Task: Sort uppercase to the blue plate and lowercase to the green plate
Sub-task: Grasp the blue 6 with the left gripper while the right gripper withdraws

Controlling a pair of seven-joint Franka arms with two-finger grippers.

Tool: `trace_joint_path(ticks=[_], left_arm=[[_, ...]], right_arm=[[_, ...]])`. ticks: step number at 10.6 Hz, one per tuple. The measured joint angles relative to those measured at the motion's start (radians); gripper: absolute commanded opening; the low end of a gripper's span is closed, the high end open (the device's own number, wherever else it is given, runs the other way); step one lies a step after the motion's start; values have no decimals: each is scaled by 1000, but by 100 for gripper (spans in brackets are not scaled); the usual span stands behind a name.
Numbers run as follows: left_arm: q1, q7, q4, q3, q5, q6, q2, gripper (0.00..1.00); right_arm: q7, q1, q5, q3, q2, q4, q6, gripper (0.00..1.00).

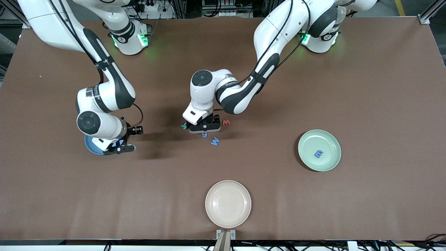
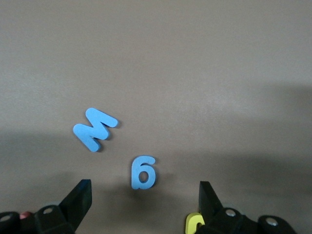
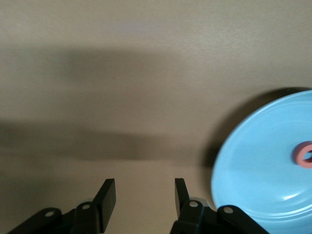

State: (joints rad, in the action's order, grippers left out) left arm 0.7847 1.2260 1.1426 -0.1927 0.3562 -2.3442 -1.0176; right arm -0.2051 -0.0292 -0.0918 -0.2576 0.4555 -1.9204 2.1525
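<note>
My left gripper hangs open low over the cluster of letters at mid-table. In the left wrist view the blue g lies just ahead of the gap of the left gripper, with the light-blue M farther off and a yellow letter half hidden by one finger. The g, M, red w and a teal-green letter ring that gripper. My right gripper is open and empty beside the blue plate, which holds the red Q. On the green plate lies the blue m.
A cream plate sits near the table's front edge, nearer to the camera than the letters. The right arm's wrist covers most of the blue plate in the front view. Bare brown table lies between the letters and both plates.
</note>
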Motion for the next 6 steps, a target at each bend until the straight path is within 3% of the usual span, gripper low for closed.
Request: trace_joint_path(ticks=[3, 6], left_arm=[[27, 1, -4, 40, 0, -9, -15, 71], [32, 1, -6, 60, 0, -10, -24, 67]], right_arm=[[-20, -2, 83, -4, 2, -4, 7, 50], [-44, -2, 172, -3, 20, -9, 33, 46]])
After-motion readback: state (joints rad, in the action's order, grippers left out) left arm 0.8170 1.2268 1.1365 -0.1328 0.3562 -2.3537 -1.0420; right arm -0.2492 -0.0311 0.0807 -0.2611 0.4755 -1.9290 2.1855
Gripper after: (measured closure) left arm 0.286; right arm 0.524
